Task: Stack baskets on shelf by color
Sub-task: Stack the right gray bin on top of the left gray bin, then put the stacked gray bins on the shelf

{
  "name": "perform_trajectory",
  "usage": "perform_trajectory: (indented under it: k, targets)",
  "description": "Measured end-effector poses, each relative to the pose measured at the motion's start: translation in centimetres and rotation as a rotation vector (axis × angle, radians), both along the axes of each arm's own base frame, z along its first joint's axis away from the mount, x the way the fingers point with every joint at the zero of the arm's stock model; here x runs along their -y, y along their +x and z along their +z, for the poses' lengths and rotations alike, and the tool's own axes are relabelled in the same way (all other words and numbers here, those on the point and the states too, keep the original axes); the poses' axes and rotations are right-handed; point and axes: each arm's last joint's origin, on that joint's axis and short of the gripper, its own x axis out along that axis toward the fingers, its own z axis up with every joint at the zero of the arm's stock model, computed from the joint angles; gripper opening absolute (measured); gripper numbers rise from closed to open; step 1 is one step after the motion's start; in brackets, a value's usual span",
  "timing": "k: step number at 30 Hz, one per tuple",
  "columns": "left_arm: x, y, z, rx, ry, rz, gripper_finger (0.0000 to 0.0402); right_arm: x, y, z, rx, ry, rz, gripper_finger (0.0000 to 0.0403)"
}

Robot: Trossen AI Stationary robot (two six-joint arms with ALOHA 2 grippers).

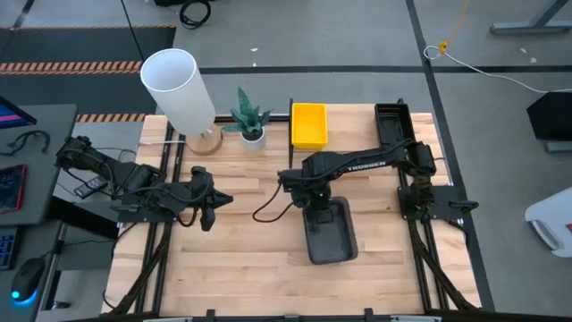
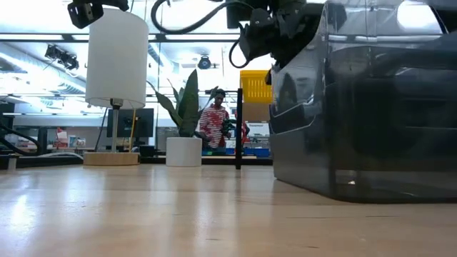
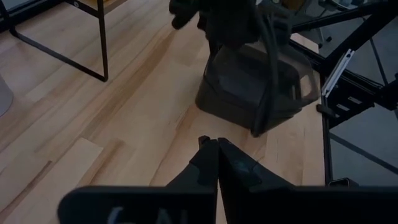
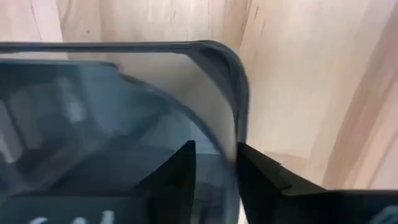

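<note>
My right claw (image 4: 214, 163) is partly open astride the rim of the smooth dark grey plastic basket (image 1: 329, 231), which sits on the wooden bench (image 1: 241, 259) near the middle of its front edge. My left claw (image 3: 216, 155) hangs pressed together toward the bench's left edge.

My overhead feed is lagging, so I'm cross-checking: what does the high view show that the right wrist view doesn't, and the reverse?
Only the high view shows the yellow basket and black mesh basket on the shelf, the lamp, the plant and the left gripper waiting over the table's left side. Only the right wrist view shows the right gripper with its fingers straddling the basket's wall. Both show the grey basket on the wooden tabletop.
</note>
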Motion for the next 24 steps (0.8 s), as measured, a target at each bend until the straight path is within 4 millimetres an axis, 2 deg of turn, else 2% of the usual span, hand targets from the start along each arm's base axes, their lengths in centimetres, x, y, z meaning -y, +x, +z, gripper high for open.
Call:
perform_trajectory:
  k: [6,11,18,24]
  targets:
    - [0.0,0.0,0.0,0.0,0.002,-0.001,0.0016,0.4,0.1,2.2,0.016,0.0,-0.028,0.015]
    - [0.0,0.0,0.0,-0.001,0.003,-0.001,0.0021,1.1,0.4,2.5,0.045,-0.035,-0.04,0.016]
    - [0.0,0.0,0.0,0.0,0.001,0.0,0.0007,1.2,0.8,0.9,0.087,-0.051,-0.037,0.0177]
    - [0.0,0.0,0.0,0.0,0.001,-0.001,0.0014,0.4,0.4,-1.2,0.051,-0.051,-0.022,0.0191]
